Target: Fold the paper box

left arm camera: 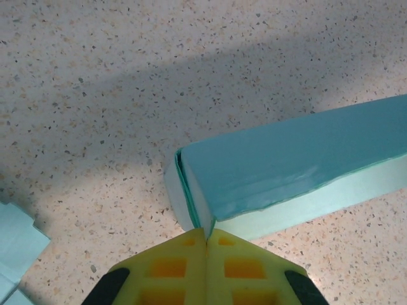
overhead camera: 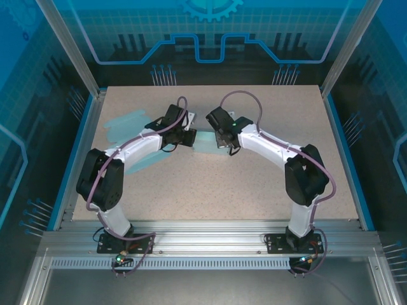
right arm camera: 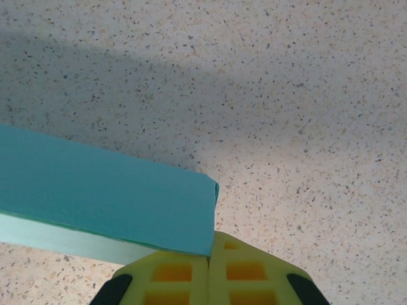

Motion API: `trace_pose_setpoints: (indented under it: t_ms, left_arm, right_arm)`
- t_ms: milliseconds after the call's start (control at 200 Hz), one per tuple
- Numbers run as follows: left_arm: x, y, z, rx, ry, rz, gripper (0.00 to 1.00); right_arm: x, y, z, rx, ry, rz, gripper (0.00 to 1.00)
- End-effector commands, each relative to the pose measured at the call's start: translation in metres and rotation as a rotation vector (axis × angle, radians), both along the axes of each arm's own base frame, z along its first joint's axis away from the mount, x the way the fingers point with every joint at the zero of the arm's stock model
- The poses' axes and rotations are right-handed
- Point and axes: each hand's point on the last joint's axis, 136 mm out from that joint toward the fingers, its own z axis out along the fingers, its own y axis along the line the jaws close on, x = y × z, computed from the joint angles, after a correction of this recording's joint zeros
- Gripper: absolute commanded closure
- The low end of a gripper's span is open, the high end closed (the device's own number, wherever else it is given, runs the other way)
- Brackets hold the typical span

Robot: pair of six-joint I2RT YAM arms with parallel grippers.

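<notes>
1. The paper box (overhead camera: pixel 206 143) sat over the middle of the table (overhead camera: pixel 254 190).
2. The left gripper (left arm camera: pixel 206 234) was pinched tight on 1 end's edge.
3. The right gripper (right arm camera: pixel 209 255) was clamped on the opposite corner.

A robotics lab cell: aluminium frame (overhead camera: pixel 203 244) along the near edge of the speckled worktop (overhead camera: pixel 210 190), blue circuit-and-gear printed panels (overhead camera: pixel 127 32) walling it behind and beside.

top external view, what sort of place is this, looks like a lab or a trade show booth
Probably a robot lab or demo cell: an aluminium-profile frame surrounds a speckled table, and blue panels printed with circuit and gear graphics wall it in.
</notes>
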Motion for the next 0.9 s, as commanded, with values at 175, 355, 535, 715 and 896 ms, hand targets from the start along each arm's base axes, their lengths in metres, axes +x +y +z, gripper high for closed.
trace_pose_setpoints:
  t_ms: [175,355,535,715,896]
  left_arm:
    - [-0.016,-0.001,-0.005,-0.017,-0.005,0.023,0.93]
    - [-0.022,-0.001,0.022,-0.069,-0.048,0.032,0.73]
    - [-0.025,0.005,0.058,-0.126,-0.108,0.090,0.54]
    - [-0.013,0.010,0.083,-0.172,-0.177,0.170,0.27]
    - [0.013,0.007,0.074,-0.174,-0.164,0.219,0.25]
  right_arm:
    - [-0.036,0.010,-0.052,0.047,0.157,0.028,1.00]
    - [-0.035,0.008,-0.056,0.029,0.159,0.020,1.00]
    - [-0.033,0.008,-0.051,0.023,0.150,0.023,1.00]
    - [-0.034,0.006,-0.048,0.015,0.143,0.023,1.00]
    - [-0.035,0.005,-0.045,0.013,0.139,0.026,1.00]
